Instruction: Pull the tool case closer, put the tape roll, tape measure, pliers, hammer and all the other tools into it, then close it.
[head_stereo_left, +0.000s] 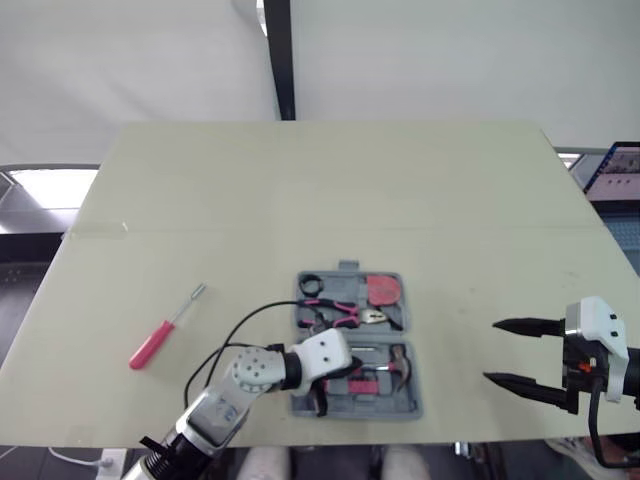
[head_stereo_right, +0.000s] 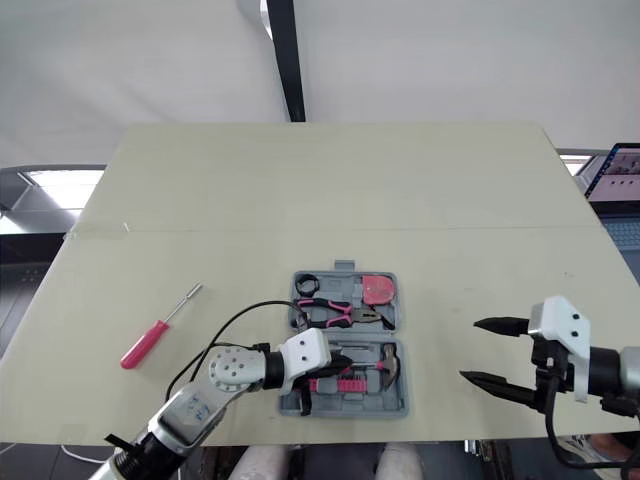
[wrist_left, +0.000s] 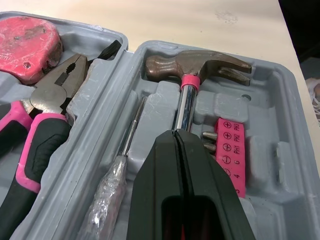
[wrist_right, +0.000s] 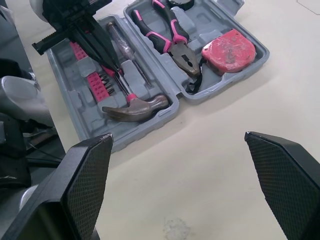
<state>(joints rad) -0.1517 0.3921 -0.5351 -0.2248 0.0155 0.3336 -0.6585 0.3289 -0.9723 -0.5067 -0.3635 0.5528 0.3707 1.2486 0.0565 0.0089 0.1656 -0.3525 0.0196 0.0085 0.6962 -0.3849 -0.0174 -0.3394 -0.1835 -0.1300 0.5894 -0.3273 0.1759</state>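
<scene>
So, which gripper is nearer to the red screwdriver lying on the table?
Left. The left gripper is in the open tool case, to the right of the red screwdriver; the right gripper hovers past the case, farther right.

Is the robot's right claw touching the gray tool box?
Apart. In the left eye view the open right gripper hangs beside the tool case, with a stretch of bare table showing between its fingertips and the case's rim.

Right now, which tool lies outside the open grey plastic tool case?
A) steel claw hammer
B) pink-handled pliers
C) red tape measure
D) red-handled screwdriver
D: the red-handled screwdriver lies on the beige table, left of the grey tool case.
</scene>
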